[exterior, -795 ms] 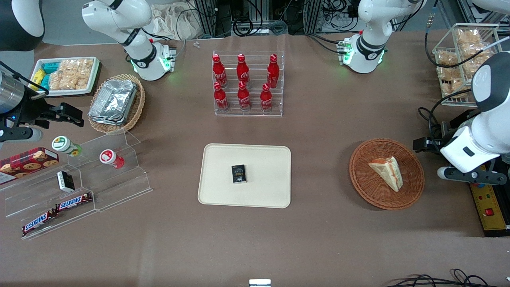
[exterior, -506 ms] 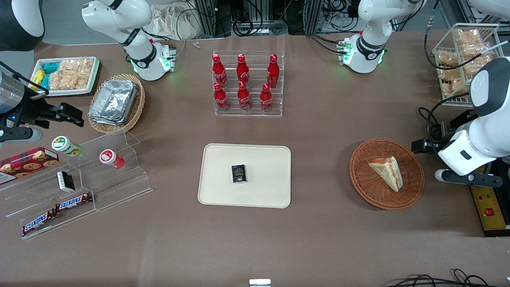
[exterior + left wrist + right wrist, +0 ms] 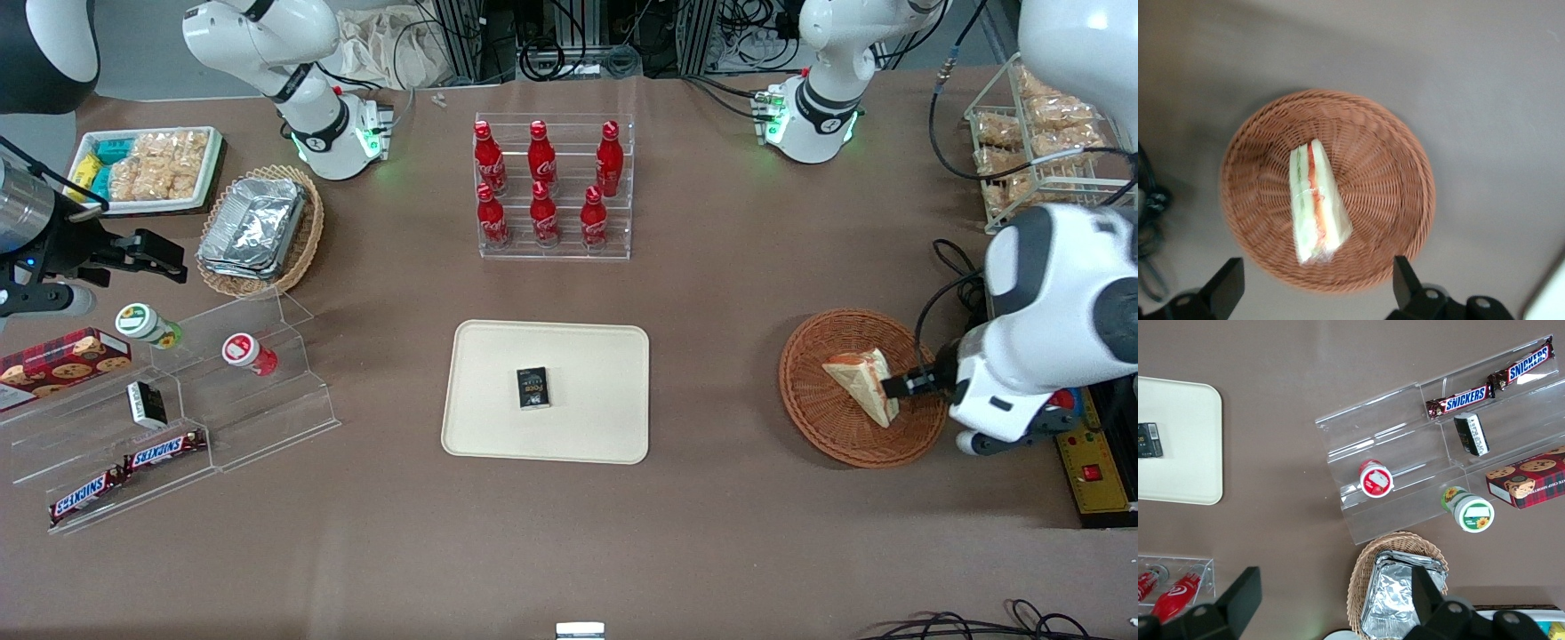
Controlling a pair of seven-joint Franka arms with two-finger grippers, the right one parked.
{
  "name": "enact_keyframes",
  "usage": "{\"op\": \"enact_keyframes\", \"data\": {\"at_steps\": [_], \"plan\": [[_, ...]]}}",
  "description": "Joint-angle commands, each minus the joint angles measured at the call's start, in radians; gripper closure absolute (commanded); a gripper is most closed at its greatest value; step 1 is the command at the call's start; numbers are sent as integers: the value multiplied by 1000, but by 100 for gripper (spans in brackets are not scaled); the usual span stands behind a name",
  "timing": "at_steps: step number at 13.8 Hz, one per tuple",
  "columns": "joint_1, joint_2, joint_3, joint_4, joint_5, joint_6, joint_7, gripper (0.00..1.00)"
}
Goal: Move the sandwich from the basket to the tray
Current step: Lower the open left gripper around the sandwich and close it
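Observation:
The sandwich (image 3: pixel 862 384) is a pale wedge with red and green filling, lying in the round reddish-brown wicker basket (image 3: pixel 822 418) toward the working arm's end of the table. In the left wrist view the sandwich (image 3: pixel 1315 203) lies near the middle of the basket (image 3: pixel 1385 173). My gripper (image 3: pixel 907 384) hovers over the basket's rim, beside the sandwich's filling edge. The gripper (image 3: pixel 1315 297) is open, its fingers spread wide with nothing between them. The cream tray (image 3: pixel 587 356) lies at the table's middle, and its corner also shows in the right wrist view (image 3: pixel 1178 420).
A small black box (image 3: pixel 532 388) lies on the tray. A clear rack of red bottles (image 3: pixel 551 187) stands farther from the camera than the tray. A wire basket of snacks (image 3: pixel 1031 133) and a yellow control box (image 3: pixel 1093 462) flank the working arm.
The working arm has swung nearer the front camera and over the basket. The gripper has moved from outside the rim to just beside the sandwich.

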Motion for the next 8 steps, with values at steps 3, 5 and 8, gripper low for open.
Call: {"op": "enact_keyframes", "data": {"at_steps": [3, 5, 8], "plan": [[23, -35, 33, -245, 44, 226, -206, 0], [23, -36, 44, -264, 44, 229, -206, 0], [21, -10, 46, -279, 44, 261, -243, 0]]}}
